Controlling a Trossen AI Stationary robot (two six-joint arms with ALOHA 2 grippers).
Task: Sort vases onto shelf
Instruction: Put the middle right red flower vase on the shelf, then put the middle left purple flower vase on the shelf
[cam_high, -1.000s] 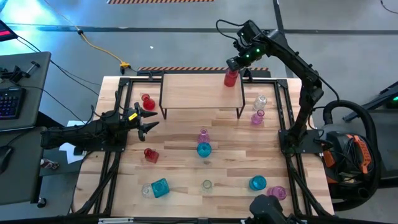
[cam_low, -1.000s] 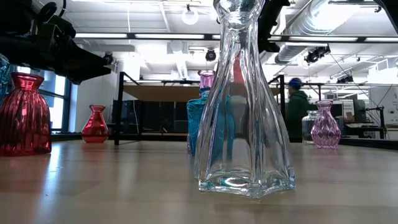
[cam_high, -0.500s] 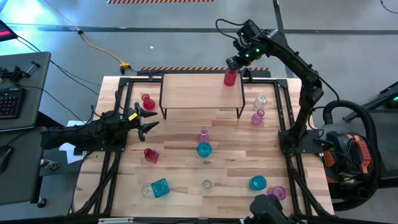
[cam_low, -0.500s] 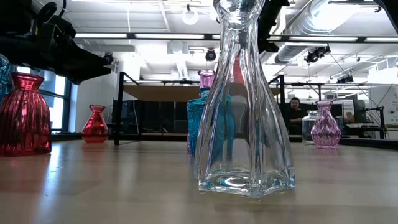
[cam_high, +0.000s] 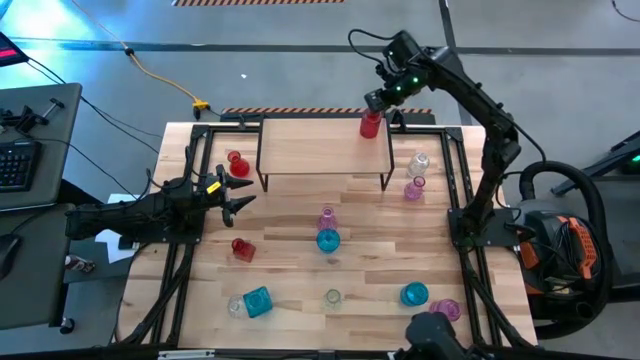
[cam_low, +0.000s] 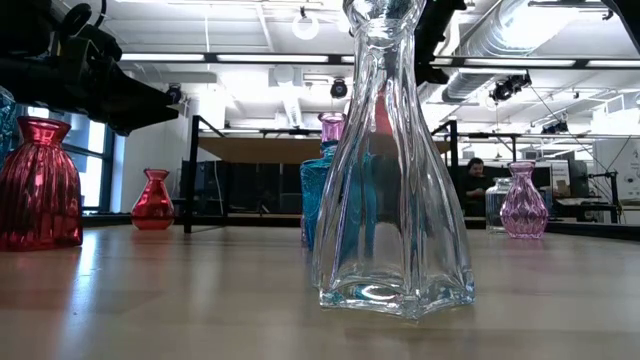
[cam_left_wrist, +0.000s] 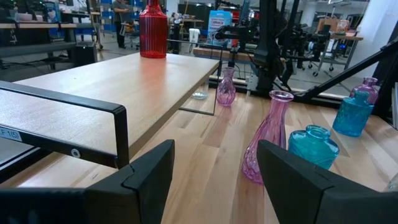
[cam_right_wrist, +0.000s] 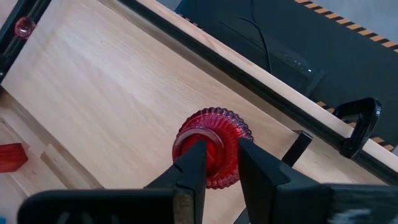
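Observation:
The shelf (cam_high: 320, 148) stands at the table's far side. A red ribbed vase (cam_high: 371, 124) stands upright on its base at the shelf's far right corner. My right gripper (cam_right_wrist: 222, 149) hangs over it, slanting down, slightly open. One finger is over the vase's mouth and the other is outside the rim. My left gripper (cam_high: 243, 188) waits open and level at the table's left. Other vases stand on the table: red (cam_high: 237, 162), pink (cam_high: 327, 218), teal (cam_high: 328, 240) and clear (cam_high: 418, 163). My right gripper has the far side of the red vase's rim (cam_right_wrist: 235, 138) between its fingers, coming from above at a slant. The gap looks wider than the rim wall. I cannot tell whether either finger touches the glass. The vase stands upright on the shelf.
More vases stand near the table's front: a teal square one (cam_high: 257, 301), a clear one (cam_high: 332, 297), a teal one (cam_high: 414, 294) and a pink one (cam_high: 445, 310). Another red vase (cam_high: 243, 249) is left of centre. Black frame rails (cam_high: 463, 180) line the table's sides.

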